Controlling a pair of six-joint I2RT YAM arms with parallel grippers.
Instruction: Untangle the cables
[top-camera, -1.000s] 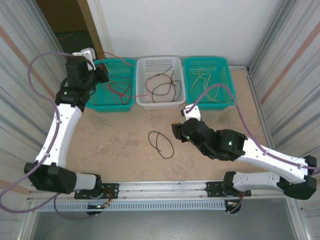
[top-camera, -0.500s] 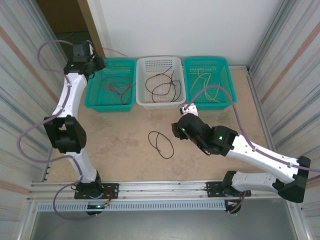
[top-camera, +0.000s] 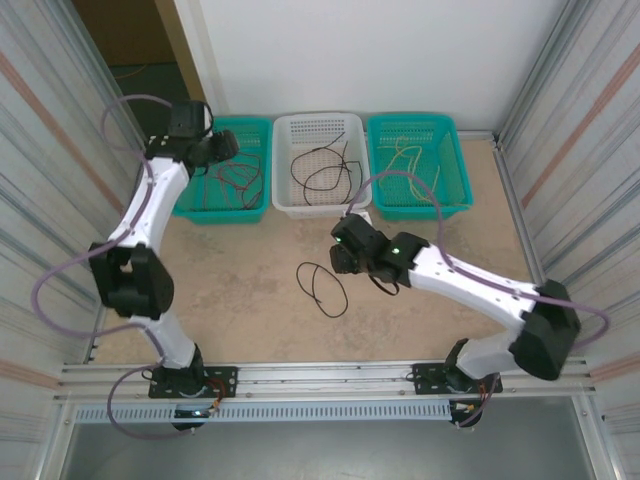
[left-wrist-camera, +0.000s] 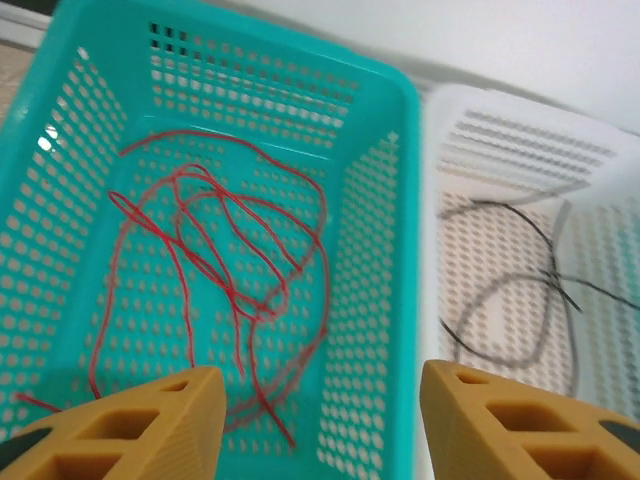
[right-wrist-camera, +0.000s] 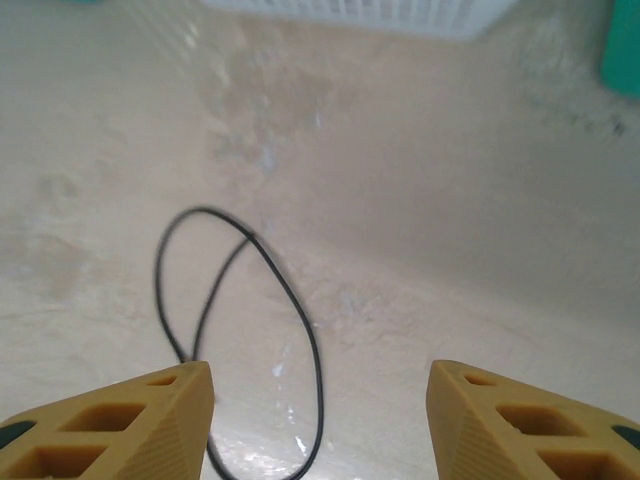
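Top external: left gripper (top-camera: 228, 150), fingers now apart, released red cables (top-camera: 235, 178) into left basket (top-camera: 220, 213); right gripper (top-camera: 336, 260), fingers apart, neared black cable (right-wrist-camera: 313, 345).

Open table (top-camera: 230, 262), baskets (top-camera: 318, 117) along far edge

The teal basket (left-wrist-camera: 370, 200) and white basket (top-camera: 318, 130) are perforated, slightly glossy plastic. The red cable (left-wrist-camera: 262, 305) and black cable (right-wrist-camera: 300, 312) have smooth sheaths. The table (right-wrist-camera: 450, 200) looks matt, mottled beige. The fingers (left-wrist-camera: 130, 425) are matt ochre plastic.
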